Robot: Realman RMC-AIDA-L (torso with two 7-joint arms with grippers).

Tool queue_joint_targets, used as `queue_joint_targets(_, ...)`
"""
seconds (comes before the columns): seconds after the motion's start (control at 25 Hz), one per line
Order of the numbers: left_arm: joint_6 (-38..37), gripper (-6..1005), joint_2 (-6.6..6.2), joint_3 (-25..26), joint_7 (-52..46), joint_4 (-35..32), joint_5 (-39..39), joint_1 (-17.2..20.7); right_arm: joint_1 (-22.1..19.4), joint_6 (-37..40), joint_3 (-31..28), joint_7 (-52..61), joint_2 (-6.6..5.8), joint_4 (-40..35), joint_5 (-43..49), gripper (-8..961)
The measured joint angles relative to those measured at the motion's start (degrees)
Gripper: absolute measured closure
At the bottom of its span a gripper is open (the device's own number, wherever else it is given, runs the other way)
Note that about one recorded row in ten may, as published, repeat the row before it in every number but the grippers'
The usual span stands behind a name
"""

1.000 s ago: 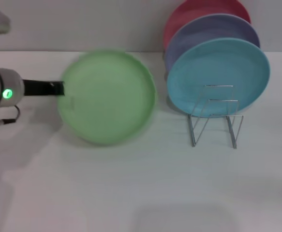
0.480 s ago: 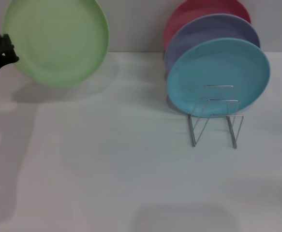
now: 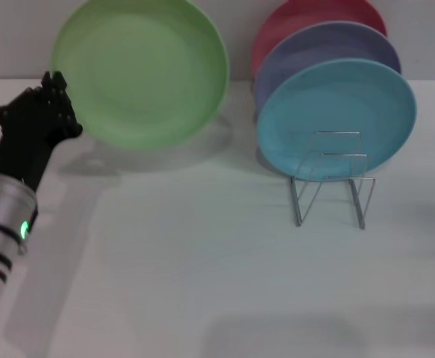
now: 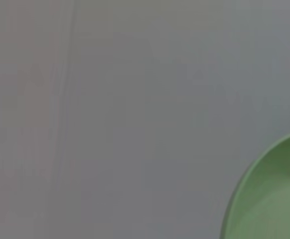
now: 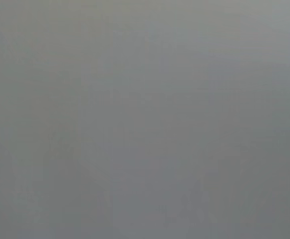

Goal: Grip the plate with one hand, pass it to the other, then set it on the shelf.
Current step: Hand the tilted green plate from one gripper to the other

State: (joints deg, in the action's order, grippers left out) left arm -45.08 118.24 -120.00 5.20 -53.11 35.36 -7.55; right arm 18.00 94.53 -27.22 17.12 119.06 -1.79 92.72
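Four plates in all: one light green plate (image 3: 141, 71) (image 4: 271, 199), one turquoise plate (image 3: 336, 119), one lavender plate (image 3: 318, 46), one red plate (image 3: 307, 15). One wire rack (image 3: 330, 179). One table (image 3: 202, 261). One gripper (image 3: 53, 104) in sight.

Black end effector (image 3: 55, 101), silver forearm (image 3: 1, 224)
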Motion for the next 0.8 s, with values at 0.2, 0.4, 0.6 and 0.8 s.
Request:
queue_joint_targets(0.2, -12.65, 954, 0.63, -7.64, -1.84, 6.38, 1.53, -0.07, -1.63, 5.95, 7.74, -0.05, 0.06, 0.82, 0.01, 329)
queue_joint_targets(0.4, -15.86, 951, 0.83, -16.2, 3.5, 6.67, 11.01, 0.2, -2.34, 7.82, 13.0, -0.58, 0.11, 3.3, 0.01, 329)
queue_joint_targets(0.6, -22.37, 949, 0.88, -27.23, 14.4, 5.76, 24.9, -1.31, -2.6, 7.31, 17.64, -4.76, 0.12, 7.86, 0.13, 329)
queue_joint_targets(0.8, -24.9, 947, 0.94, -30.16, 19.98, 3.53, 28.74, -0.65, -2.44, 5.23, 19.67, -16.37, 0.11, 17.4, 0.62, 329)
